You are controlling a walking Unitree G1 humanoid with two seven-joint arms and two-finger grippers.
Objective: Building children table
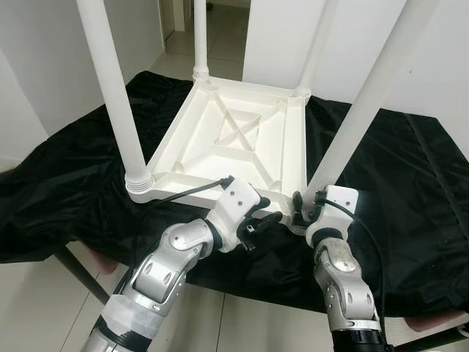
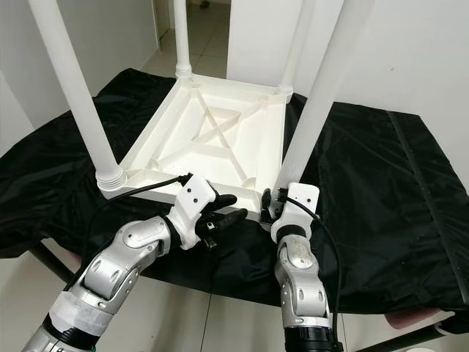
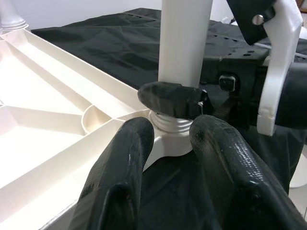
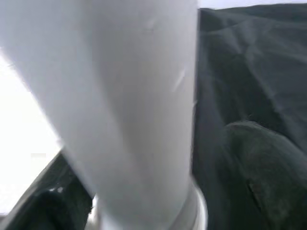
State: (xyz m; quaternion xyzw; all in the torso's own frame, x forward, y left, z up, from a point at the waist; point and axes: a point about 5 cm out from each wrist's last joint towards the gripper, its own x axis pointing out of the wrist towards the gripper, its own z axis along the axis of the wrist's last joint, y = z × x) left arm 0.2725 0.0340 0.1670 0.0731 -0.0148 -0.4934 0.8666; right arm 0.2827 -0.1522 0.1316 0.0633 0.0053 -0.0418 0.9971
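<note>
The upturned white table (image 1: 234, 139) lay mid-frame on the black cloth (image 1: 410, 191). The right gripper (image 1: 299, 207) stood open around the near-right leg (image 1: 352, 132) at its base; the left gripper (image 1: 258, 224) hovered beside, fingers apart. Judged step: seating this last leg; next, twist it tight.

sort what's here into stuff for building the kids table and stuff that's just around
For the job:
- upturned white tabletop
- four white legs standing in its corners; the near right leg is being worked on
- right gripper at that leg's base
- left gripper beside it, fingers open

Just around:
- black cloth under the table
- tiled floor
- doorway behind
</note>
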